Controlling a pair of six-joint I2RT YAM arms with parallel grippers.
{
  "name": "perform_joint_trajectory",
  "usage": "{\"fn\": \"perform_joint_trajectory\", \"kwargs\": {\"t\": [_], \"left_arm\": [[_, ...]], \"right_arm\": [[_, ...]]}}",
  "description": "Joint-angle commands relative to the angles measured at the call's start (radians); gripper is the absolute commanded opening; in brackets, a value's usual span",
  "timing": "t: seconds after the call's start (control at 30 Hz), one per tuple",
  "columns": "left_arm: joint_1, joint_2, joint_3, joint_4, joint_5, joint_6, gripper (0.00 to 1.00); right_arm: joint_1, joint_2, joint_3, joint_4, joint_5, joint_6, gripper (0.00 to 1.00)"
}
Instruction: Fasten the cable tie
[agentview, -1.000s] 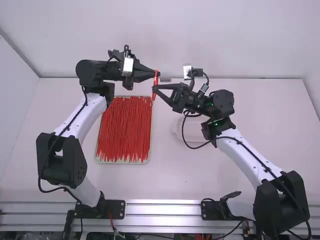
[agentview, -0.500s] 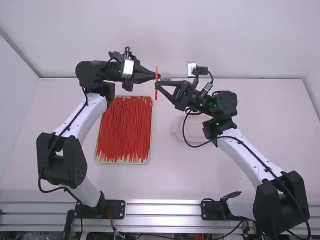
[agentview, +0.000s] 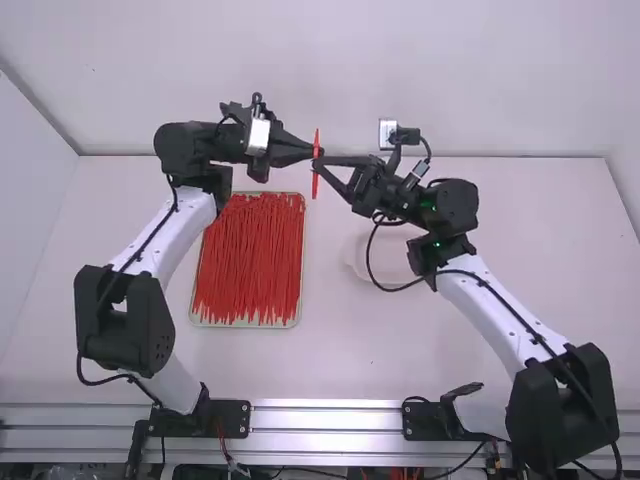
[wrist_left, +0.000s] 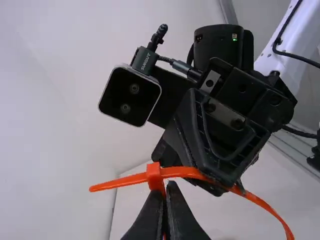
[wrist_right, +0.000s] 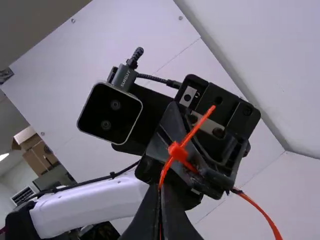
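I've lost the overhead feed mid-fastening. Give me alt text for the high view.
The left gripper and right gripper meet tip to tip above the far side of the white table, each shut on one red cable tie held in the air between them. Beneath the left arm lies a tray full of spare red ties.

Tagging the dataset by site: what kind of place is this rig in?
Likely a lab test cell, not a factory line: an aluminium mounting rail, a white table boxed in by white panels, and a tray of red cable ties as practice stock.
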Motion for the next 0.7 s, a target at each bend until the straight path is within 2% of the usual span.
{"fn": "perform_joint_trajectory", "kwargs": {"t": [0.0, 0.27, 0.67], "left_arm": [[-0.015, 0.003, -0.018, 0.018, 0.052, 0.003, 0.01], [-0.026, 0.003, -0.071, 0.106, 0.052, -0.004, 0.02], [-0.029, 0.003, -0.073, 0.209, 0.052, -0.053, 0.02]], "right_arm": [[-0.028, -0.002, 0.062, 0.014, 0.054, 0.004, 0.00], [-0.043, 0.000, 0.062, 0.016, 0.091, 0.004, 0.00], [-0.041, 0.000, 0.062, 0.009, 0.094, 0.004, 0.00]]}}
